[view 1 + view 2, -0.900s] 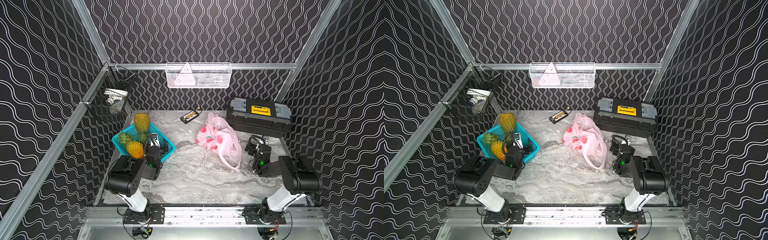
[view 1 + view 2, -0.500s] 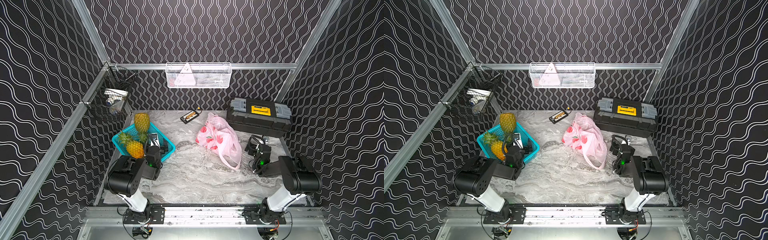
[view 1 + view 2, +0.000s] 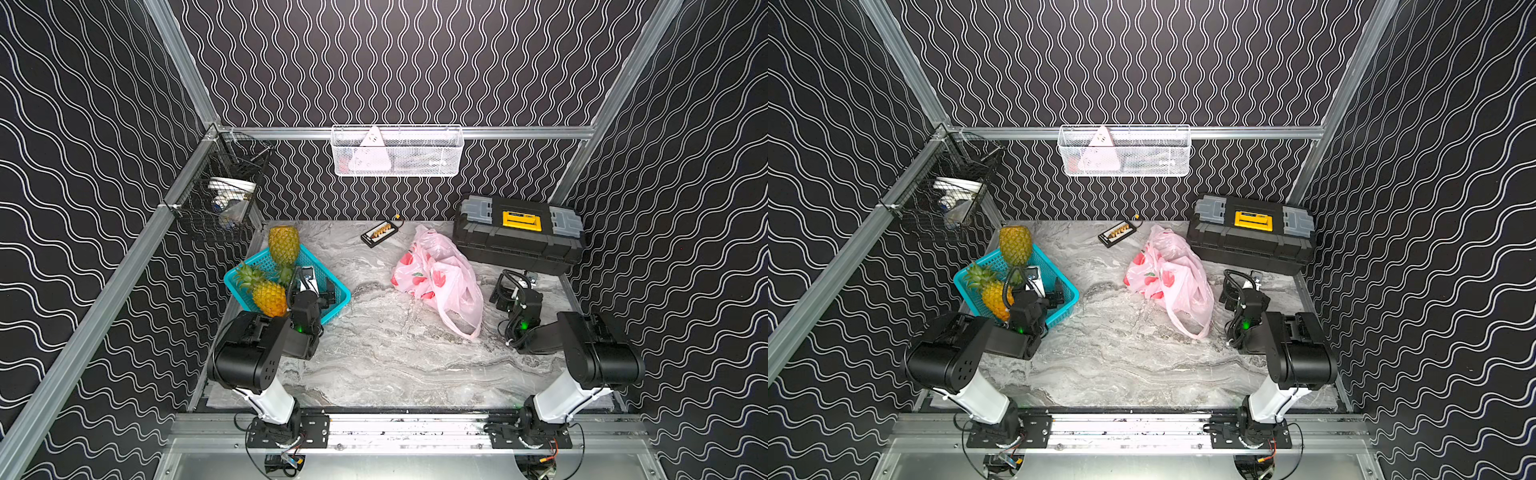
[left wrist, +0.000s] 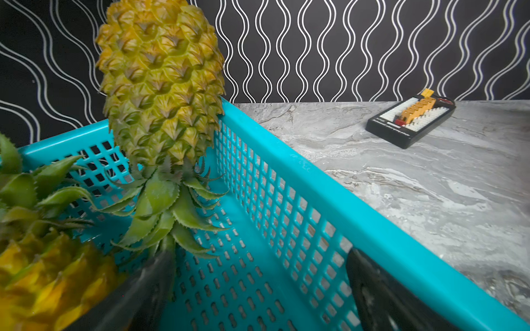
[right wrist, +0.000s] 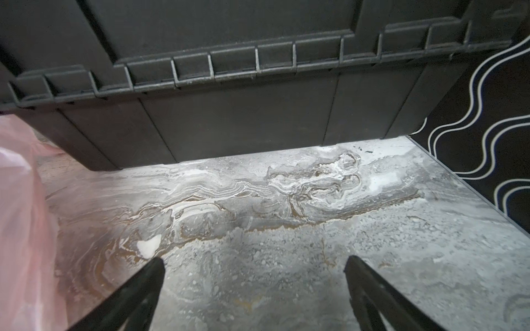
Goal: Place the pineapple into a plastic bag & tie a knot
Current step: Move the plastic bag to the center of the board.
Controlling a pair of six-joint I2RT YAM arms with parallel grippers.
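2 yellow-green pineapples lie in the teal perforated plastic basket (image 3: 341, 300) at the left of the grey marbled tabletop (image 3: 395, 365). One pineapple (image 4: 160, 86) leans crown-down in the far corner, and the other pineapple (image 3: 269, 297) rests on its side nearer the front. The thin pale-pink plastic bag with red fruit prints (image 3: 436, 278) is slumped right of centre, well apart from the basket and just in front of the black toolbox with a yellow latch (image 3: 517, 237).

Over the last second nothing visibly shifts: both arms, the fruit and the bag sit as they did, so the pick has not begun.

The left gripper (image 4: 256, 258) sits inside the basket with its jaws spread wide and nothing between them. The leaning fruit's leaves reach down to 1 finger (image 4: 155, 275), though contact cannot be confirmed. The right gripper (image 5: 253, 259) hangs low over bare marble between the bag and the toolbox, equally wide and empty.

The bag's loop handle (image 3: 461, 328) trails loose toward the near side and no knot shows, so both parts of the task remain. Closing the right gripper on the bag looks like the likely next step.
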